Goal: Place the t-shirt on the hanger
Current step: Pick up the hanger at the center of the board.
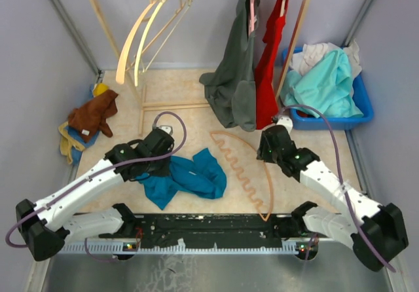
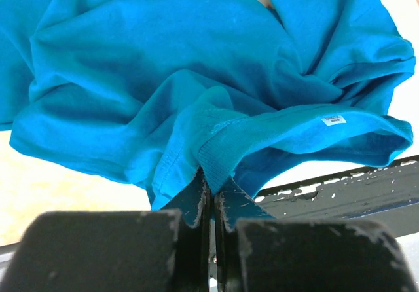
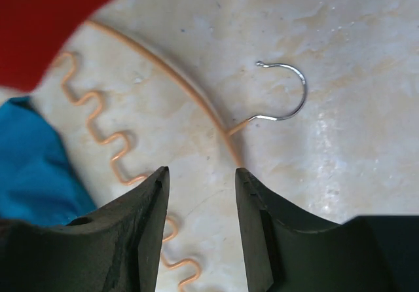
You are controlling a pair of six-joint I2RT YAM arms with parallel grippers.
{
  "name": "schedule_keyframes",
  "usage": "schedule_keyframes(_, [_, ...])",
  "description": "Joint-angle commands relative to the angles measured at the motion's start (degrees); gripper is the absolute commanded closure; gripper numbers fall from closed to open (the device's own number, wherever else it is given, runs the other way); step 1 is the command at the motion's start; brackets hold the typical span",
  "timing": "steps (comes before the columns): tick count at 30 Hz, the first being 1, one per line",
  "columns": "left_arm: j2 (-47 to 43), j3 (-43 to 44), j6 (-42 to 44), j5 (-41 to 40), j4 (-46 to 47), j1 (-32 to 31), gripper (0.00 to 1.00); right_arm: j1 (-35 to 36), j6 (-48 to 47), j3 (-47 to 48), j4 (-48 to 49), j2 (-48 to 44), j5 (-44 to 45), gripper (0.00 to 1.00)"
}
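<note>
The teal-blue t-shirt [image 1: 190,177] lies crumpled on the table's near middle. My left gripper [image 1: 167,164] is at its left edge, shut on a ribbed fold of the t-shirt [image 2: 196,76]; the jaws are pressed together on the cloth [image 2: 213,182]. The orange hanger [image 1: 241,171] lies flat to the right of the shirt, clear of its edge. My right gripper [image 1: 265,149] hovers over the hanger's top, open [image 3: 200,171] and holding nothing. The hanger's arm [image 3: 177,82] runs under the right fingertip. Its silver hook [image 3: 288,102] lies beyond, and its wavy bar [image 3: 105,135] passes under the left finger.
A wooden rack at the back holds cream hangers [image 1: 154,27], a dark grey shirt [image 1: 232,82] and a red garment [image 1: 268,63]. A blue bin [image 1: 363,112] with an aqua garment [image 1: 324,82] stands back right. Brown and yellow cloths [image 1: 91,118] lie at left. A black rail [image 1: 209,230] borders the near edge.
</note>
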Motion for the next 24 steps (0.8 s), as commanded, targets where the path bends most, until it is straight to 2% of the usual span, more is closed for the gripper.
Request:
schedule_keyframes(1, [0.79,2.29,1.76,0.3,1.77,-0.05,1.0,-5.21,-8.33,0.3,8.13,5.91,-5.99,0.56])
schedule_keyframes(5, [1.14,2.58,2.33,0.58,2.31,-0.06,1.0,-5.58,-12.25,3.41,11.19,13.28,-7.08,0.54])
schedule_keyframes(16, [1.3,3.62,3.99,1.09,3.15,-0.04,1.0,-5.66,-21.11,6.96,16.26,26.36,-5.73,0.39])
schedule_keyframes(20, [1.96,3.93,4.38,1.41,3.36,-0.02,1.0,-5.76,-22.33,8.56,18.02,30.54,-7.11,0.39])
schedule_keyframes(24, [2.39,4.41,4.69,1.55,3.46,-0.02,1.0,-5.77,-22.04,8.85,19.07,33.3,-9.54,0.46])
